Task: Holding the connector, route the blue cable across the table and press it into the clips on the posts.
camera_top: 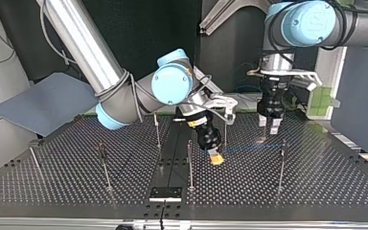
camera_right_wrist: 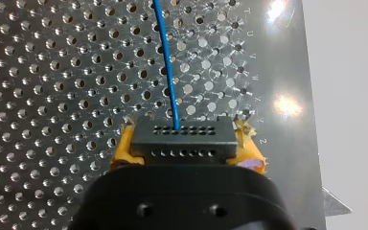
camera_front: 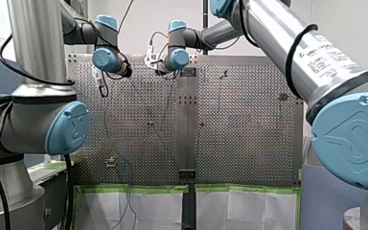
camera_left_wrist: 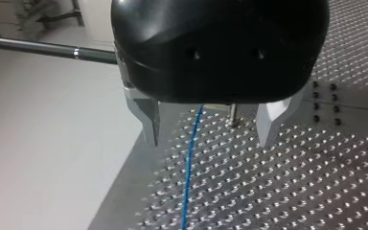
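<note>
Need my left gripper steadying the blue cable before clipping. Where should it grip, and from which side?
Likely the straight stretch of blue cable lined up between the open fingers of the left gripper, coming from above and closing across it. It runs straight from the connector held by the right gripper.

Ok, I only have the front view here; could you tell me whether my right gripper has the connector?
Observer: Yes, the right gripper is shut on the connector.
Operator: Thanks, and the left one?
Observer: The left gripper is open; the cable passes beyond its fingertips, untouched.
Operator: Where does the cable run?
Observer: In the top view, from the connector straight to a post near the left gripper; whether it's clipped, I can't tell.
</note>
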Tool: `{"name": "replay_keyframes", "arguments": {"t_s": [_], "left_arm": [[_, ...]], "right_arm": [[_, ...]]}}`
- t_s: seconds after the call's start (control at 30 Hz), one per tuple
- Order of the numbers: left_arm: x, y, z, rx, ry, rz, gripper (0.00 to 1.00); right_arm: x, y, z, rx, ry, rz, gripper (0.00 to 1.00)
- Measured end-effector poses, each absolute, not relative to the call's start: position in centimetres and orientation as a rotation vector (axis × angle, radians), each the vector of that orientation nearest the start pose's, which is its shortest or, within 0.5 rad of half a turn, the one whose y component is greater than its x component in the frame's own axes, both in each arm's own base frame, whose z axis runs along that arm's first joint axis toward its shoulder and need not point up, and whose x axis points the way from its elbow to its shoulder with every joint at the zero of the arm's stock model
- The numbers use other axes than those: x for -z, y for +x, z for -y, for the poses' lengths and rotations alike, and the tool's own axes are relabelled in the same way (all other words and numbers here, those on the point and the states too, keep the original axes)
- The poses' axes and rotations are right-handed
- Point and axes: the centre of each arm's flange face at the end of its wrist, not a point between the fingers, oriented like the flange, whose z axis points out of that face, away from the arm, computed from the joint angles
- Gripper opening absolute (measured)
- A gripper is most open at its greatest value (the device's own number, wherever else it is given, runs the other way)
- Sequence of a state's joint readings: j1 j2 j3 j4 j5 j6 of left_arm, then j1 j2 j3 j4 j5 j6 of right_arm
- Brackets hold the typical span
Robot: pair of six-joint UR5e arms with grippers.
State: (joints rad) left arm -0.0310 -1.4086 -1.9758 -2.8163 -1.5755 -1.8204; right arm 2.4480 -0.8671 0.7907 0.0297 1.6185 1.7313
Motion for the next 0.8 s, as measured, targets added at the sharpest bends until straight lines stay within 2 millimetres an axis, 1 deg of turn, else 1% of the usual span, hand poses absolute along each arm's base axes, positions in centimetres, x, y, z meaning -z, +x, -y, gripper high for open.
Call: {"name": "replay_keyframes", "arguments": {"t_s": [0.1, 0.3, 0.57, 0.8], "left_arm": [[-39.8, 42.2, 14.8, 0.212, -0.16, -1.481, 1.0], [-40.9, 43.4, 14.6, 0.186, -0.183, -1.441, 1.0], [-40.5, 45.7, 14.6, 0.176, -0.185, -1.449, 1.0], [-40.4, 48.0, 14.8, 0.175, -0.191, -1.448, 1.0]], "right_arm": [[-42.1, 67.4, 39.4, 2.521, -2.258, -1.096, 0.0], [-42.1, 67.4, 39.4, 2.523, -2.257, -1.096, 0.0], [-42.2, 67.4, 39.4, 2.526, -2.255, -1.096, 0.0], [-42.2, 67.5, 39.4, 2.527, -2.251, -1.096, 0.0]]}}
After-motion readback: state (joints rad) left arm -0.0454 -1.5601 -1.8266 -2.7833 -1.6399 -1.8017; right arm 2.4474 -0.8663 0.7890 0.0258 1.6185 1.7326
